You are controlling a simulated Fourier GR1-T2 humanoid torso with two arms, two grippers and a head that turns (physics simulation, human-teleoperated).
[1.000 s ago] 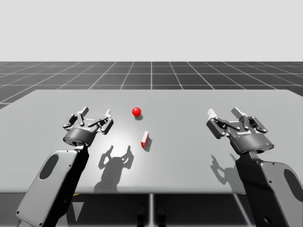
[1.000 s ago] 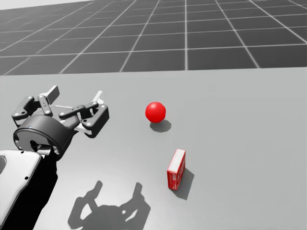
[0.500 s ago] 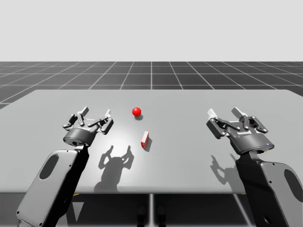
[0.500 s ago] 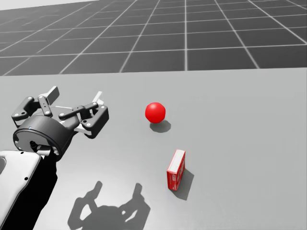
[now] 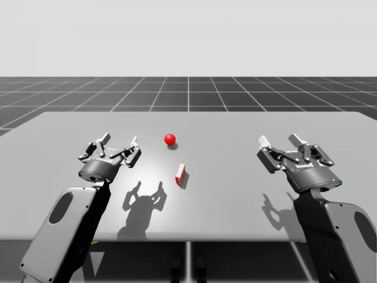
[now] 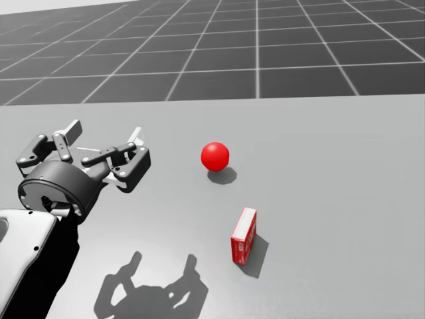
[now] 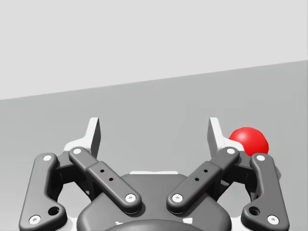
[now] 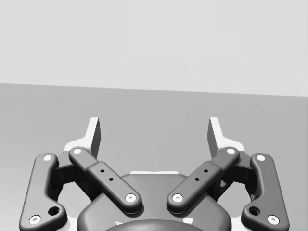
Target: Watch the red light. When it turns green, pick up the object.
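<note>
A red ball light (image 5: 169, 139) (image 6: 215, 155) rests on the grey table (image 5: 235, 194), glowing red. A small red box (image 5: 180, 173) (image 6: 243, 235) stands on its edge a little nearer to me than the light. My left gripper (image 5: 119, 141) (image 6: 105, 139) (image 7: 154, 137) hovers open to the left of both, holding nothing; beside its right finger the red light (image 7: 248, 140) peeks out. My right gripper (image 5: 278, 140) (image 8: 154, 137) hovers open at the far right, well away from the box, with bare table ahead of it.
The table's front edge (image 5: 188, 240) runs beneath my arms. A dark gridded floor (image 5: 188, 91) lies beyond the far edge. Shadows of both grippers fall on the tabletop below them.
</note>
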